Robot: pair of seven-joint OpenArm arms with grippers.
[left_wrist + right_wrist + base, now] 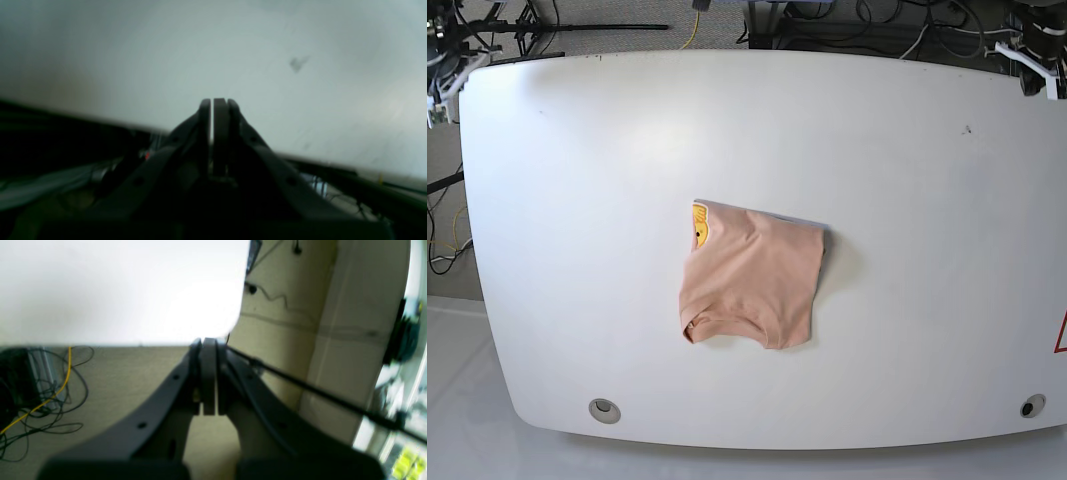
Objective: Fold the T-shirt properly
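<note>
The peach T-shirt (752, 285) lies in the middle of the white table (577, 200), folded into a compact, slightly wrinkled rectangle. Its yellow print (699, 223) peeks out at the upper left corner. Neither wrist view shows the shirt. In the blurred left wrist view my left gripper (212, 101) is shut with nothing between its fingers, over bare tabletop. My right gripper (208, 340) is also shut and empty, pointing at the table's edge with floor beyond it. Only the left gripper's tips reach just over the table in the base view.
Two round holes (604, 408) (1027, 405) sit near the table's front edge. A small dark mark (967, 129) is at the back right. Loose cables (43, 390) lie on the floor, and a black rod (317, 395) crosses the right wrist view.
</note>
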